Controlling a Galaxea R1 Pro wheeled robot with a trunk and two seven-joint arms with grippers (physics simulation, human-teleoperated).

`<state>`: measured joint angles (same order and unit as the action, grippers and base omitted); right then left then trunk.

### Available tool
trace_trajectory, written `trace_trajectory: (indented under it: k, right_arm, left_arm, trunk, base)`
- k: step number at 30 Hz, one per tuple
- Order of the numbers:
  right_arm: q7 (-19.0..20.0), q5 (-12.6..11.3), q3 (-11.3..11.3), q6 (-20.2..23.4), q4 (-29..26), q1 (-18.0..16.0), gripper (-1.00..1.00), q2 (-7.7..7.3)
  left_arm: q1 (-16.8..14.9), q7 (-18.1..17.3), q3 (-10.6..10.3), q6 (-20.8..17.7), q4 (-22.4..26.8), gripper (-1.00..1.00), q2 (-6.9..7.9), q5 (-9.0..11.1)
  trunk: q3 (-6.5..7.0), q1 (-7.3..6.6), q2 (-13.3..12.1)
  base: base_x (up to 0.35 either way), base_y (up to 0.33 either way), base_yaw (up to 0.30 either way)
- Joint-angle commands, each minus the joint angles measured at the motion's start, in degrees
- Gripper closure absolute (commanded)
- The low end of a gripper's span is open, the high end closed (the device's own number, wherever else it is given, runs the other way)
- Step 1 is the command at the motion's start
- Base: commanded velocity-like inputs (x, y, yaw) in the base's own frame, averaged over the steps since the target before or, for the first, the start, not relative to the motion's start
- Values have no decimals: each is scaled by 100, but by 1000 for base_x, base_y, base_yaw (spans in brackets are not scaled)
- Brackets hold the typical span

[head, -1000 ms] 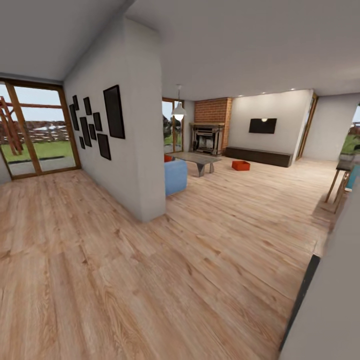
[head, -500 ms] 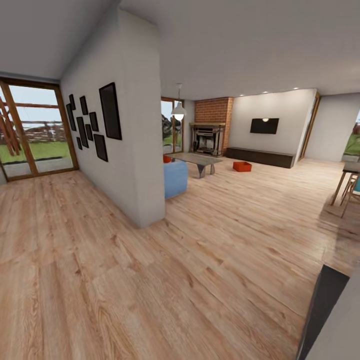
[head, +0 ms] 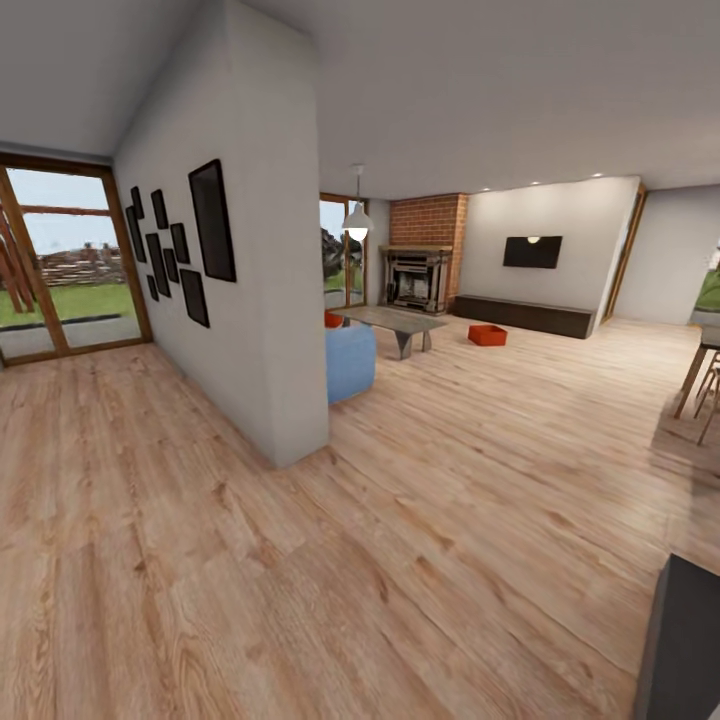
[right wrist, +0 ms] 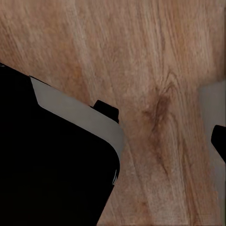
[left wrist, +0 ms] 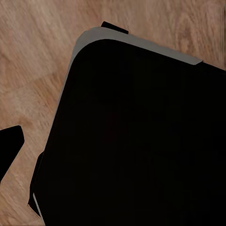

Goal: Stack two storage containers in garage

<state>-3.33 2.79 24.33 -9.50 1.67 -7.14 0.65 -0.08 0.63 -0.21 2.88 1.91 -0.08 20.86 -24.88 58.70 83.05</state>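
Containers lie well ahead of us: one storage container (head: pixel 487 334) on the plank floor (head: pixel 420 520) before the cabinet (head: pixel 520 315); jaws' state we cannot tell.

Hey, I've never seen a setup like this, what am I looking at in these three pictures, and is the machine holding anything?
This is a simulated wheeled robot with two arms, driven remotely by a person. The big picture comes from its head camera: a wood plank floor, a white dividing wall, a blue sofa, a brick fireplace and a long dark cabinet. One orange-red storage container sits far off on the floor. The two small pictures come from cameras near each gripper, looking down at planks and the robot's own dark body. Nothing held is visible.
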Motion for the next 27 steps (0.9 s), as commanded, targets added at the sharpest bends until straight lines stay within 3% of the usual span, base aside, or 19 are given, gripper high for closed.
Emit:
trace_trajectory:
  k: [1, 27]
  right_arm:
    - [-28, 29, 10, -37, 18, -7, -100, 3]
    - [31, 37, 20, -43, 18, -7, -100, -4]
  left_arm:
    - [-1, 7, -5, 12, 3, -100, -1, 23]
    - [-1, 5, -5, 11, 3, -100, -1, 23]
  trunk:
    - [-6, 3, 3]
    - [-6, 3, 3]
  base:
    - [325, 0, 0]
    - [325, 0, 0]
